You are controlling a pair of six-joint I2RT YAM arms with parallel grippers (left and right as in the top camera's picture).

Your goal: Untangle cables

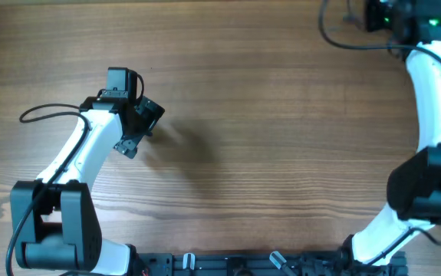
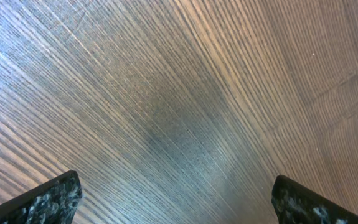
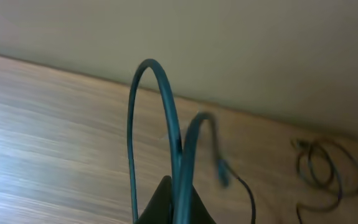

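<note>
The table (image 1: 243, 115) fills most of what I can see from above, plain wood grain from edge to edge. The awkward part is its far right corner. The right arm (image 1: 435, 100) reaches up there and its end runs off the top of the overhead view, leaving only a dark housing with green lights in sight. A thin black cord (image 1: 329, 31) curls next to it, cut by the frame, and I can't tell whether it is one of the cables or the arm's own wiring. The left arm (image 1: 74, 153) sits on the near left side, well apart from all that. The left gripper (image 1: 139, 130) hangs over bare wood with its two fingers spread as wide as they go, only their mottled black tips (image 2: 42, 202) poking into the bottom corners of its wrist view, nothing between them. The right gripper (image 3: 175, 208) shows just as a dark wedge at the bottom of its own camera, fingers pressed together and pinching a cable loop (image 3: 169, 118) that arches up out of them, blurred and close to the lens, with a small plug end dangling beside it. Further right, near the wall (image 3: 228, 50), a loose coil (image 3: 328, 165) of thin cable lies on the table, soft in focus and partly cut off at the lower edge.
</note>
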